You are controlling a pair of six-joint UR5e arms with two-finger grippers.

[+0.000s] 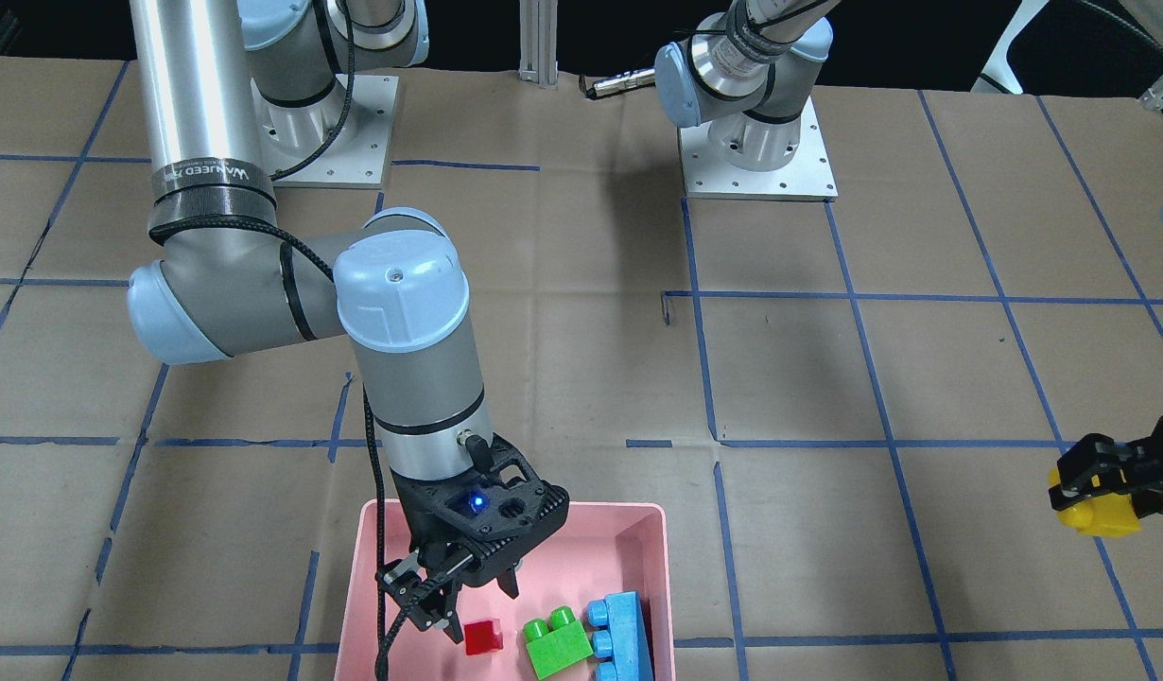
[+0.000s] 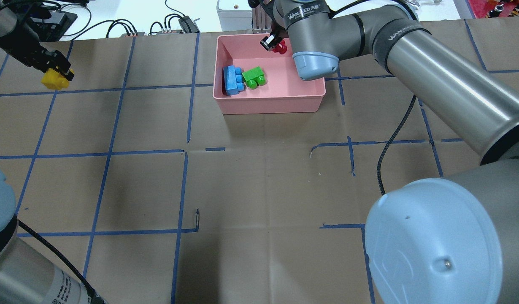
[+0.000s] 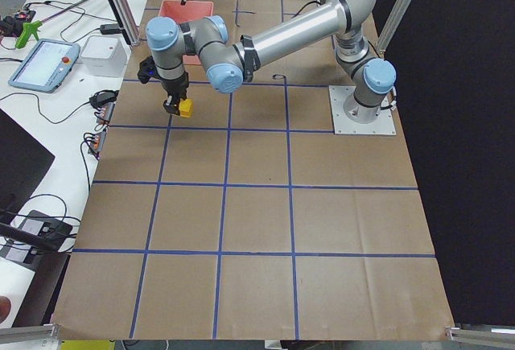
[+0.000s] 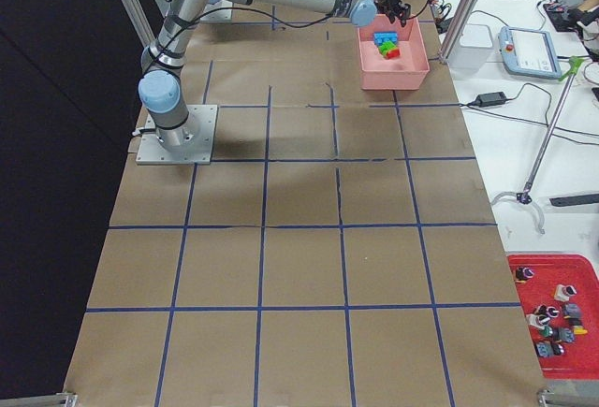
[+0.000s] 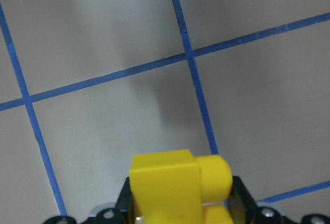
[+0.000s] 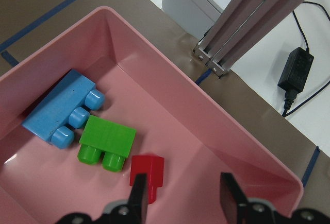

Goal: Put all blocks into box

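The pink box (image 2: 270, 107) stands at the table's far edge and also shows in the front view (image 1: 506, 511). In it lie the light blue block (image 2: 233, 80), the green block (image 2: 254, 77) and the red block (image 2: 279, 48). My right gripper (image 1: 463, 596) hangs open and empty just above the red block (image 6: 147, 175), its fingers (image 6: 138, 198) apart beside it. My left gripper (image 2: 52, 69) is shut on the yellow block (image 5: 170, 183) and holds it well above the table, far to the left of the box. The yellow block also shows at the front view's right edge (image 1: 1097, 506).
A white device (image 2: 234, 10), an aluminium post (image 6: 247, 18), cables and a power adapter (image 6: 294, 69) lie just beyond the box. A teach pendant (image 3: 48, 64) sits on the side bench. Blue tape lines grid the brown table.
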